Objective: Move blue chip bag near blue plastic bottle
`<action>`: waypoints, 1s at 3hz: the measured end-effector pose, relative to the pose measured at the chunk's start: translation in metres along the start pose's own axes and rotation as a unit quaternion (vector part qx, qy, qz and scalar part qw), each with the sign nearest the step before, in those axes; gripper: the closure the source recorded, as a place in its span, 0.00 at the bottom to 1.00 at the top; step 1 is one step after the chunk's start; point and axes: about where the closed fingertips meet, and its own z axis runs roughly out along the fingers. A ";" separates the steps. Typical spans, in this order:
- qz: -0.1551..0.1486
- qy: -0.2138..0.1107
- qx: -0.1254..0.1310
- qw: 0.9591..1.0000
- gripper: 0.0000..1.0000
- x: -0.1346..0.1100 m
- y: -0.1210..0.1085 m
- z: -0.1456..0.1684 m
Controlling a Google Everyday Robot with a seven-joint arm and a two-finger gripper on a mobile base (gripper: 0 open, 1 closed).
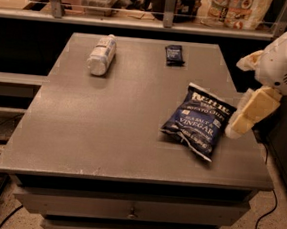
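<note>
The grey surface (106, 133) carries 3 items. The gripper (251, 113) hangs at its right edge, just beside the blue chip bag (198, 122); the jaws are fully open. The bag, lying right of centre, reads "SEA SALT & VINEGAR". It is likely light, crinkly and slippery, so pinch its white top edge. The blue plastic bottle (101, 55) lies far left, well apart.

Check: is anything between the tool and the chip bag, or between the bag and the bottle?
Nothing visible. The tool hangs beside the chip bag; bare table runs from the bag to the bottle. The small dark packet lies off that line, near the far edge.
</note>
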 end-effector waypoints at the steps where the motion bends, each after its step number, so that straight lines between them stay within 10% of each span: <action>1: 0.001 -0.001 -0.003 1.000 0.00 0.000 0.000 0.002; 3: 0.030 -0.034 -0.040 0.998 0.00 -0.008 0.008 0.056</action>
